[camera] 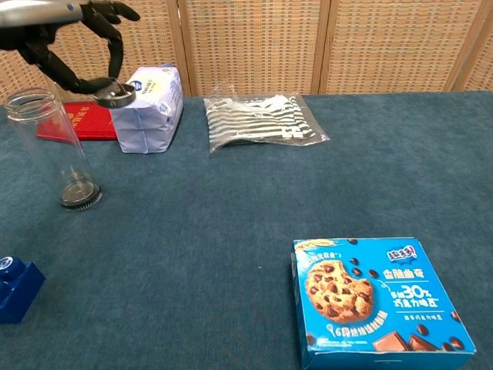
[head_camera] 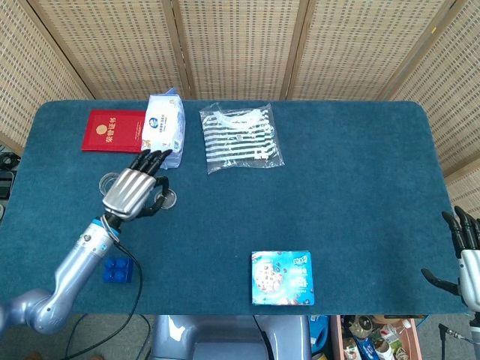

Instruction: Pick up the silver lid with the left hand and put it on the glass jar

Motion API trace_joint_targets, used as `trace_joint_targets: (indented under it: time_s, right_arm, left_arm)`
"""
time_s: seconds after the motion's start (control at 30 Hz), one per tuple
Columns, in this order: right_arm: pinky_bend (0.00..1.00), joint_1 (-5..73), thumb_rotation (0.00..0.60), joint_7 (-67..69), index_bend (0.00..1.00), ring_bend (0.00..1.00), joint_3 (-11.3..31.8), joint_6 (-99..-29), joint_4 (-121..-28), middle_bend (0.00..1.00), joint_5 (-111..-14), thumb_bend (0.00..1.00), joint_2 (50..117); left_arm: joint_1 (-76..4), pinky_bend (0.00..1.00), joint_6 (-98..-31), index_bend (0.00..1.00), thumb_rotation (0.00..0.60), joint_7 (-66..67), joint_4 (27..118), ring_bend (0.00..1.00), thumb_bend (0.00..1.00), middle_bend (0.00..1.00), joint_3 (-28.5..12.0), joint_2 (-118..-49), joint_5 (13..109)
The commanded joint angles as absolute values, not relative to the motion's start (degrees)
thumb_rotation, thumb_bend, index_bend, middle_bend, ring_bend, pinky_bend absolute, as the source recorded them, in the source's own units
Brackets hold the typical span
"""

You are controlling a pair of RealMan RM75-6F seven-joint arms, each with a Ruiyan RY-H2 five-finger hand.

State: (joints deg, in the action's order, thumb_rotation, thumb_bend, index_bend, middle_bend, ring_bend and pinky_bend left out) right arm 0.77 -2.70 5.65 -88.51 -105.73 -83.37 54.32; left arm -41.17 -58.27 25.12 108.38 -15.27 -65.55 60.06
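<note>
Blue cloth table (camera: 254, 231). Left hand (camera: 73, 38) pinches silver lid (camera: 115, 97), lifted, right of glass jar (camera: 55, 146). Carry step; next, centre over the mouth, lower. Right hand (head_camera: 466, 251) idle, spread.

Tabletop (head_camera: 360, 187) was teal-blue; booklet (head_camera: 112, 130) red, packet (camera: 146, 108) white-blue, bagged cloth (head_camera: 240, 137) black-white striped, cookie box (camera: 381, 302) bright blue, brick (head_camera: 118, 271) blue, silver lid (camera: 115, 98) grey, glass jar (camera: 54, 146) clear.

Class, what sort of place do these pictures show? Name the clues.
Probably a robot test room, not a home: a table covered in blue felt, woven screens behind it, and unrelated items laid out, such as a cookie box and a jar.
</note>
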Motion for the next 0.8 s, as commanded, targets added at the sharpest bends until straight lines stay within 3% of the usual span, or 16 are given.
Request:
trace_joint_targets:
  time_s: [0.03, 0.8]
  right_arm:
    - [0.00, 0.85, 0.600, -2.84, 0.00, 0.00, 5.66, -88.47, -105.71, 0.00, -83.40, 0.00, 54.50]
    - [0.00, 0.83, 0.600, -4.92, 0.00, 0.00, 5.61, -89.05, -105.91, 0.00, -83.71, 0.00, 55.30]
  left_arm:
    - [-40.60, 0.00, -58.45, 0.60, 0.600, 22.54, 107.94, 0.00, 0.45, 0.00, -16.32, -63.04, 57.36]
    - [-38.28, 0.00, -55.56, 0.60, 0.600, 13.24, 97.96, 0.00, 0.45, 0.00, -13.24, -60.64, 56.18]
